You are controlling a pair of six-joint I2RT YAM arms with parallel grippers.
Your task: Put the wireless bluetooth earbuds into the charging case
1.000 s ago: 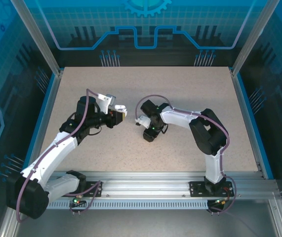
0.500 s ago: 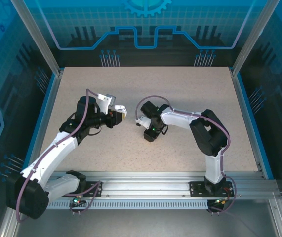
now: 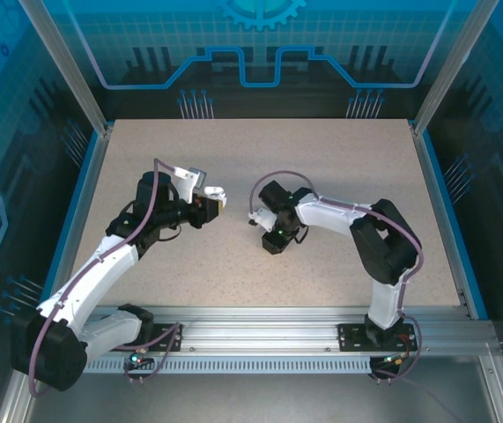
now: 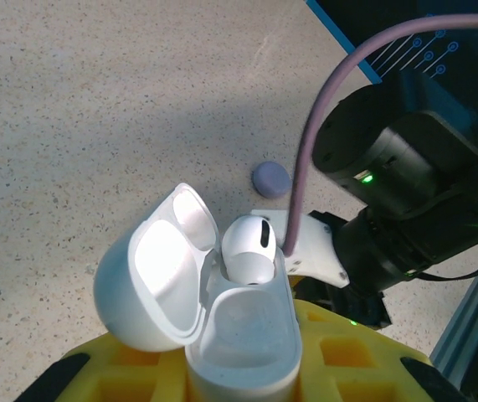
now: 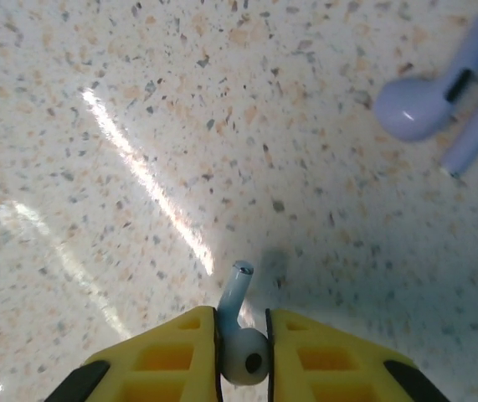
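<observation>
left gripper (image 4: pixel 240 373): closed on the charging case (image 4: pixel 239 335), low centre of the left wrist view, with its lid (image 4: pixel 151 280) hinged open to the left
seated earbud (image 4: pixel 249 247): white, standing in the case's well, rounded head up
right gripper (image 5: pixel 243 339): jaws pinching the held earbud (image 5: pixel 244 356) at bottom centre of the right wrist view, stem pointing up-frame
loose earbud (image 5: pixel 418 105): pale lavender, lying on the table (image 5: pixel 138 84), upper right of that view, well apart from the jaws

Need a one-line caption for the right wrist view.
Right gripper pinching a white earbud, stem poking past its tips; a lavender earbud lies on the speckled table beyond.
</observation>
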